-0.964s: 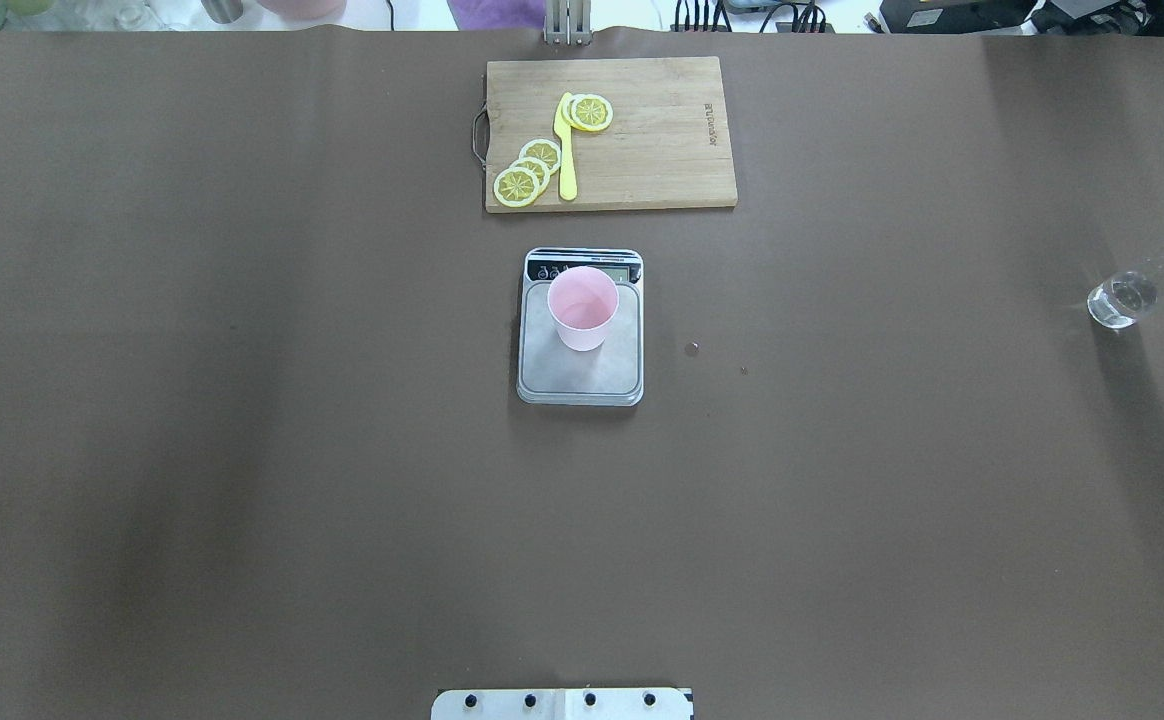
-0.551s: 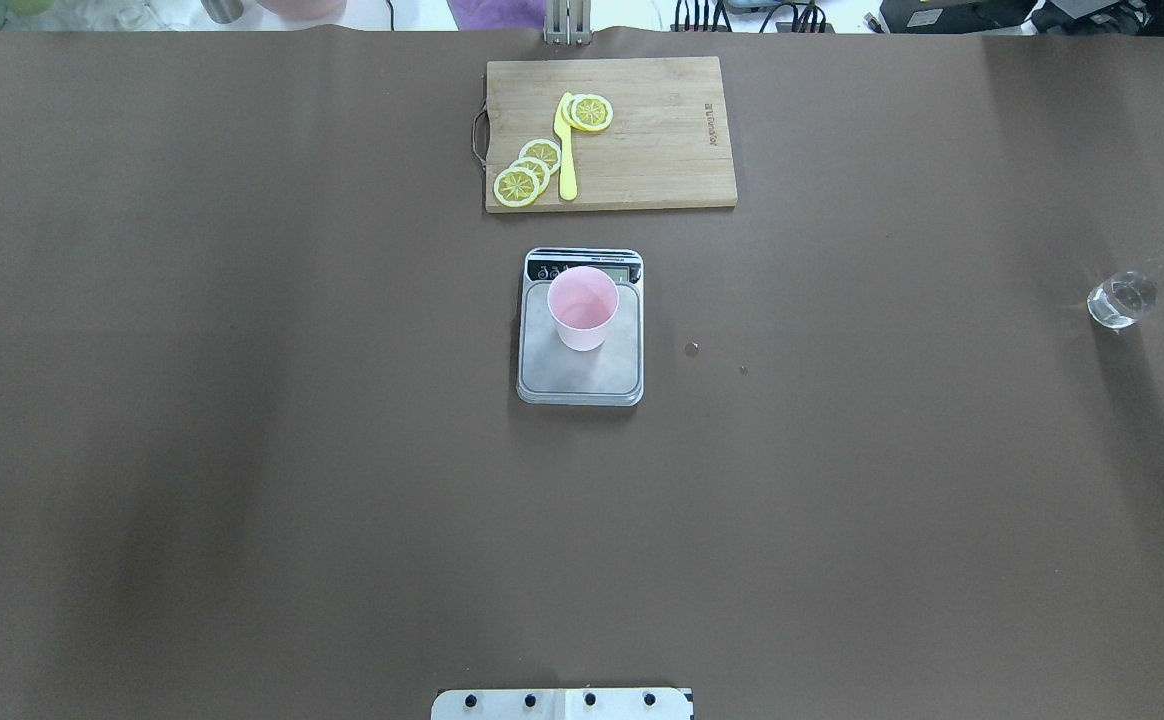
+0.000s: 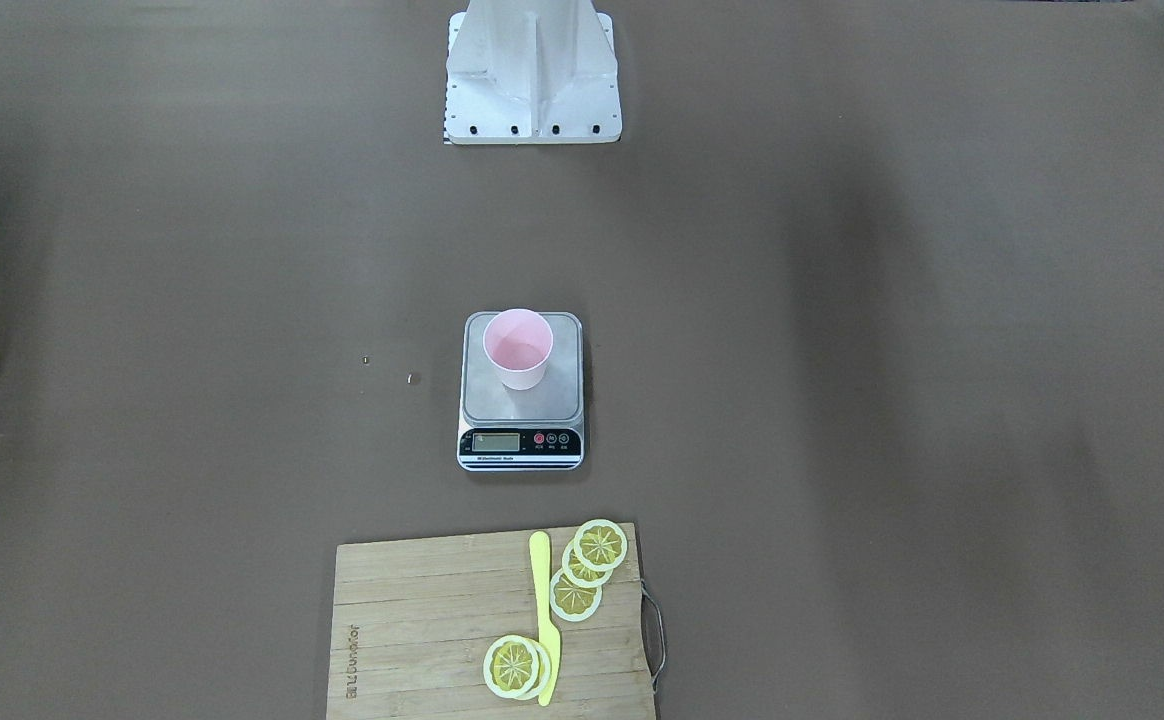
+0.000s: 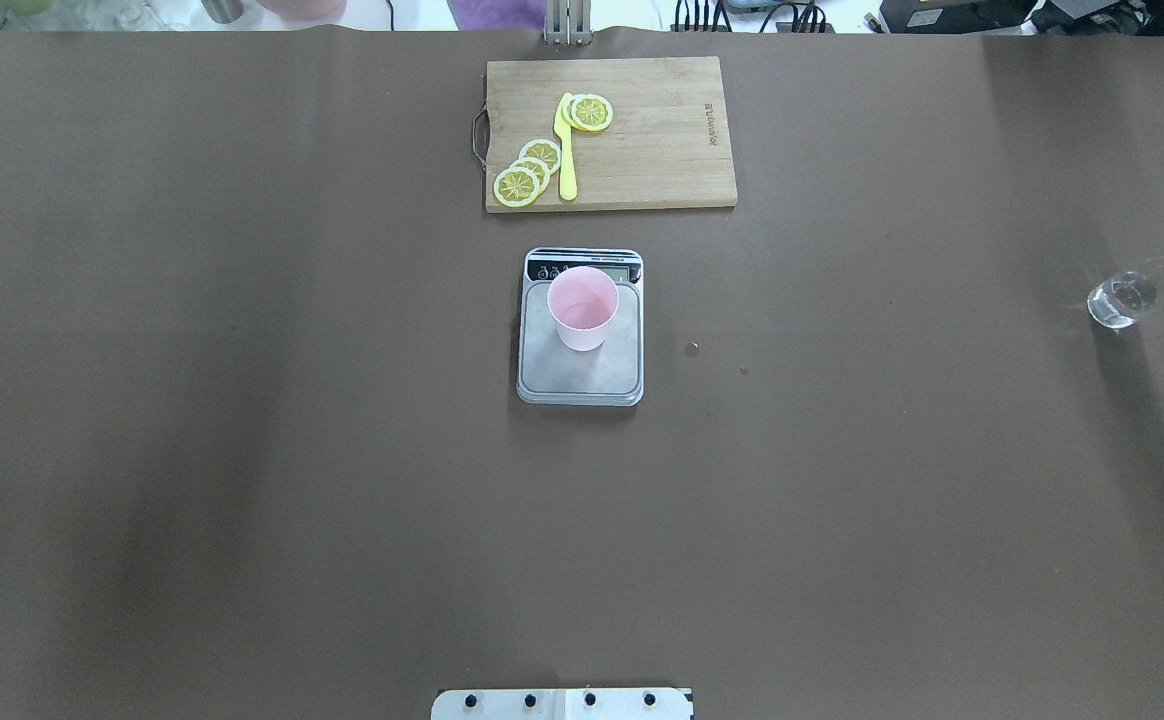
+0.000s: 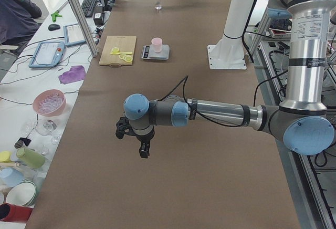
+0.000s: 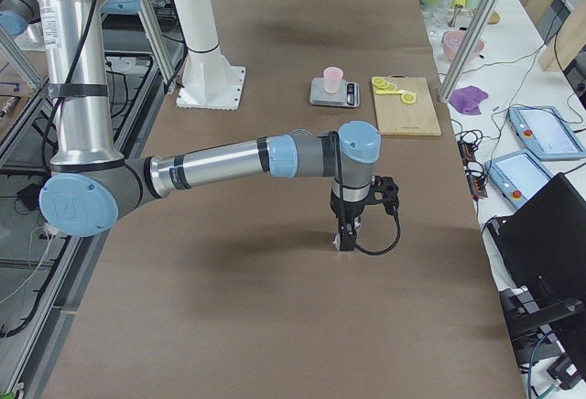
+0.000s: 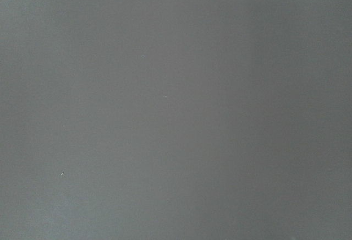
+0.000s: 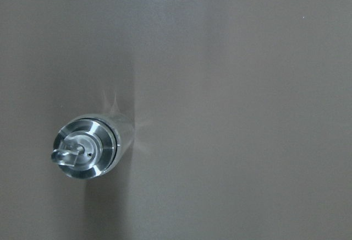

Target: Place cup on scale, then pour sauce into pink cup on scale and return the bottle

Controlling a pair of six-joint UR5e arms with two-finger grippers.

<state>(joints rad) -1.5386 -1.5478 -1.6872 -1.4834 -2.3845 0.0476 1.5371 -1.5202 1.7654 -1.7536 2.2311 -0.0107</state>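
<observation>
Only the right wrist view shows me the bottle (image 8: 88,147) from above, upright near the right edge of the worktop (image 4: 242,450), close by the right gripper (image 6: 346,240); it is open, as is the left gripper (image 5: 143,151); the cup (image 4: 583,305) sits on the scale (image 4: 580,378) at mid-worktop, nothing moved since 1.0 s ago.

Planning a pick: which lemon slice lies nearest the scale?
The lemon slice ending the overlapping row, at the cutting board edge facing the scale; others lie farther back.
</observation>
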